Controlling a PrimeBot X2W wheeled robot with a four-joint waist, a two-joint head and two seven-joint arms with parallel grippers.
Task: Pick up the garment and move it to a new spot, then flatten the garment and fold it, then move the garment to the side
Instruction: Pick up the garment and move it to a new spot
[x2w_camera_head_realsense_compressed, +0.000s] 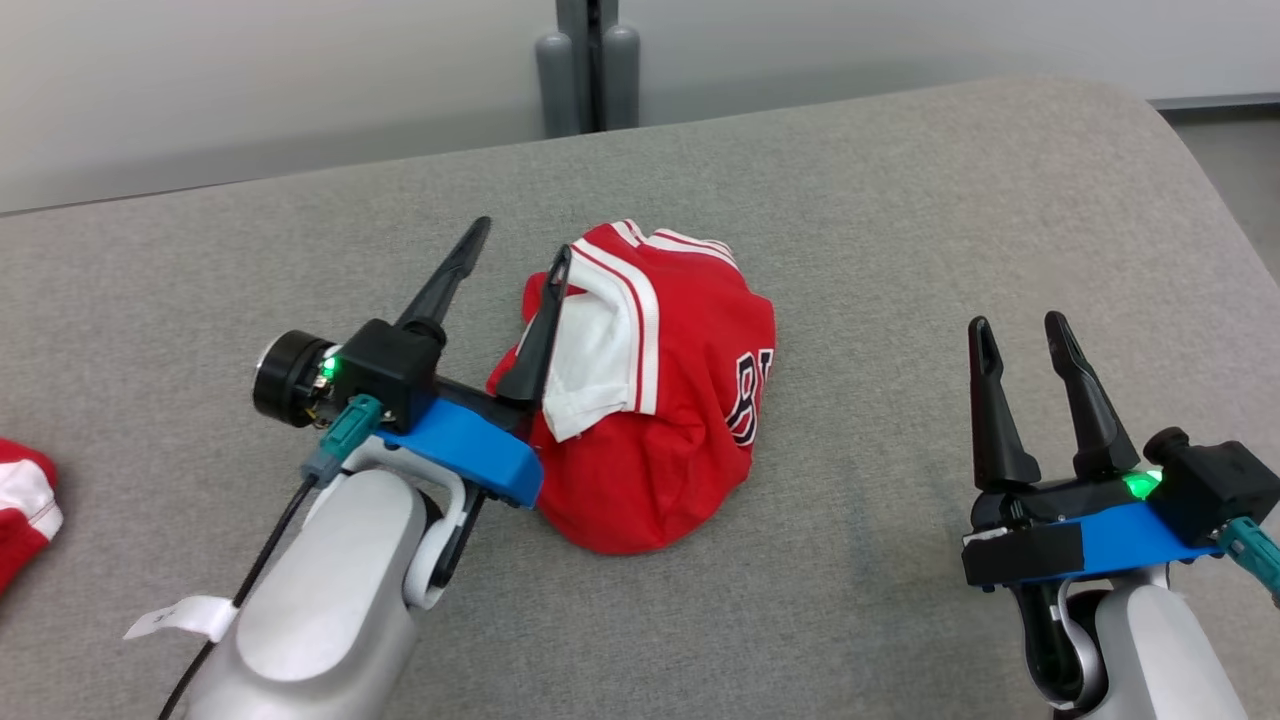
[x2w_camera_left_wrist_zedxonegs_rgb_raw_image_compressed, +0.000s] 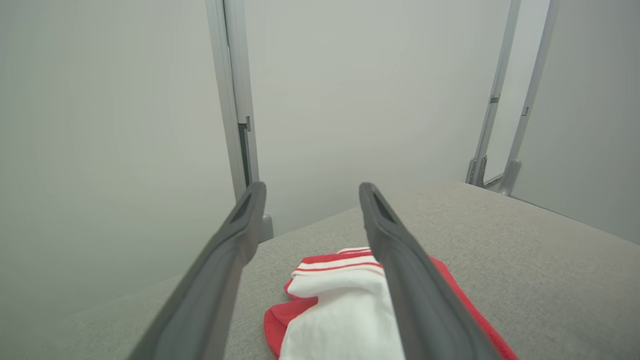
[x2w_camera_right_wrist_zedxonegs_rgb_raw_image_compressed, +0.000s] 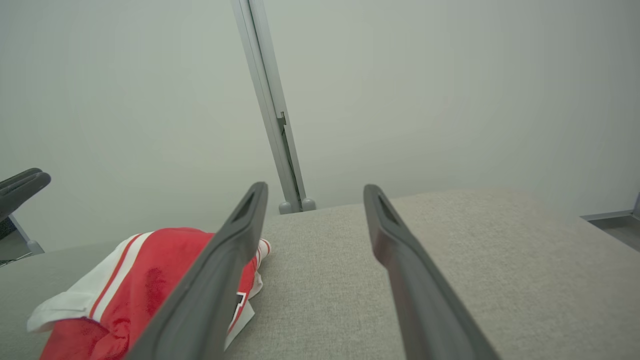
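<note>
The garment (x2w_camera_head_realsense_compressed: 665, 420), a red jersey with white and red striped trim and dark lettering, lies in a crumpled heap in the middle of the grey padded table (x2w_camera_head_realsense_compressed: 900, 200). My left gripper (x2w_camera_head_realsense_compressed: 520, 248) is open at the heap's left edge; its right finger lies over the white sleeve part and its left finger stands over bare table. In the left wrist view the garment (x2w_camera_left_wrist_zedxonegs_rgb_raw_image_compressed: 340, 300) lies below and between the spread fingers of the left gripper (x2w_camera_left_wrist_zedxonegs_rgb_raw_image_compressed: 311, 190), with nothing gripped. My right gripper (x2w_camera_head_realsense_compressed: 1018, 325) is open over bare table well to the right. In the right wrist view the garment (x2w_camera_right_wrist_zedxonegs_rgb_raw_image_compressed: 135, 285) lies to the left of the right gripper (x2w_camera_right_wrist_zedxonegs_rgb_raw_image_compressed: 315, 190).
A second red and white cloth (x2w_camera_head_realsense_compressed: 20, 500) pokes in at the left edge of the table. A grey post (x2w_camera_head_realsense_compressed: 590, 70) stands behind the table's far edge. The table's rounded corner is at the far right, with floor (x2w_camera_head_realsense_compressed: 1240, 150) beyond it.
</note>
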